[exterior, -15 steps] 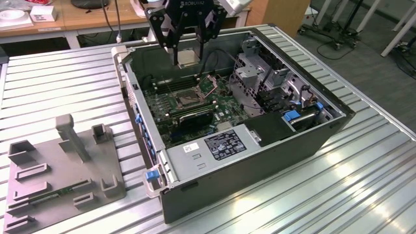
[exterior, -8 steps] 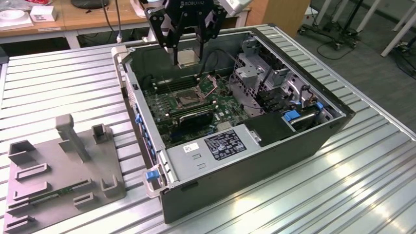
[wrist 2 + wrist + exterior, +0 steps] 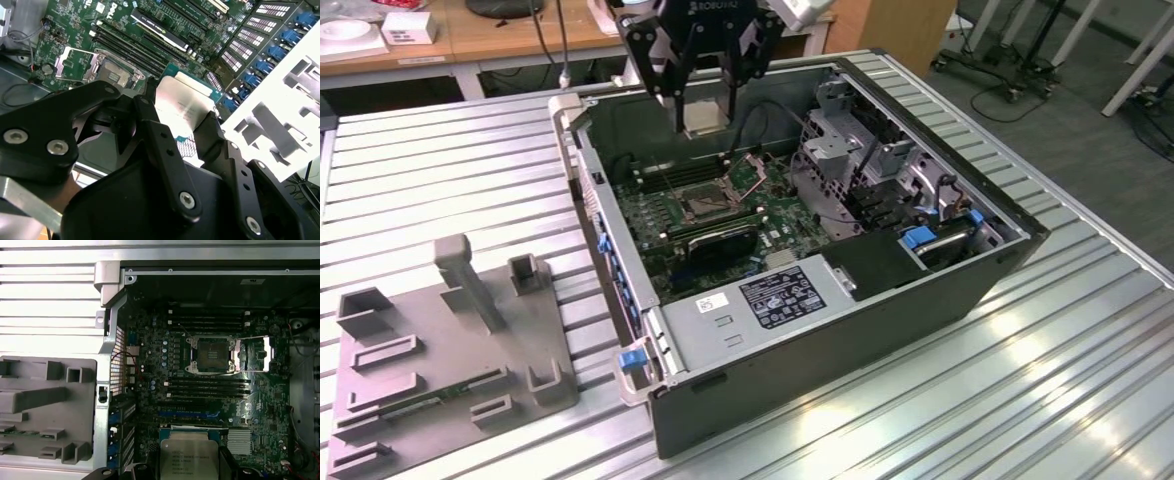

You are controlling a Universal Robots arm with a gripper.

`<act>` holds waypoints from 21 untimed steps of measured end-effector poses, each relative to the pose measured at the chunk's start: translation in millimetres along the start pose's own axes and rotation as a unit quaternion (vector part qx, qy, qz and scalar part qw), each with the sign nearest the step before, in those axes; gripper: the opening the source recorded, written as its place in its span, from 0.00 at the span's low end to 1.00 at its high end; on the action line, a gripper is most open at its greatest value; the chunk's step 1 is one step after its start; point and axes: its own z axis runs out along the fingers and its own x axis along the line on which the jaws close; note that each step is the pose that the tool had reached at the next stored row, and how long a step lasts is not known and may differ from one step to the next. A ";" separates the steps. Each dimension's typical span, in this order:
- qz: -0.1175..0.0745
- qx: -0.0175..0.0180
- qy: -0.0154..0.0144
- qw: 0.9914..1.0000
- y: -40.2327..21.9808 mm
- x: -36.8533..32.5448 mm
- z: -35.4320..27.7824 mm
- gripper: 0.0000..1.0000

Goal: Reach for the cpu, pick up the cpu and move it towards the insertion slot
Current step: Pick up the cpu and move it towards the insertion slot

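My gripper [image 3: 703,112] is shut on the cpu [image 3: 702,120], a flat square chip with a silvery face, and holds it in the air over the open computer case [image 3: 987,270]. The black fingers [image 3: 150,120] clamp two opposite edges of the cpu [image 3: 182,102]. Below it on the green motherboard lies the insertion slot [image 3: 700,205], a square socket with a dark centre and a shiny frame. In the first wrist view the cpu [image 3: 189,457] is well apart from the insertion slot [image 3: 211,354], with the long memory slots between them. The insertion slot [image 3: 112,75] stands uncovered.
The socket's metal lid [image 3: 255,356] is folded open beside it. A drive cage [image 3: 854,150] and a power supply [image 3: 774,295] crowd the case. On the slatted metal table [image 3: 454,170], at the exterior view's left, a grey fixture [image 3: 447,340] holds a green memory stick [image 3: 434,400].
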 end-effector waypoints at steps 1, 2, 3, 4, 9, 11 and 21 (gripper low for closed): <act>0.000 0.000 0.000 1.000 0.5 0.0 0.1 0.55; 0.000 0.000 0.000 1.000 1.0 0.0 0.1 0.55; 0.000 0.000 0.000 1.000 1.3 -0.1 0.1 0.55; 0.000 0.000 0.000 1.000 1.7 -0.1 0.1 0.55; 0.000 0.000 0.000 1.000 3.6 -0.2 0.3 0.55; 0.000 0.000 0.000 1.000 4.2 -0.2 0.3 0.55; 0.000 0.000 0.000 1.000 5.8 -0.4 0.4 0.55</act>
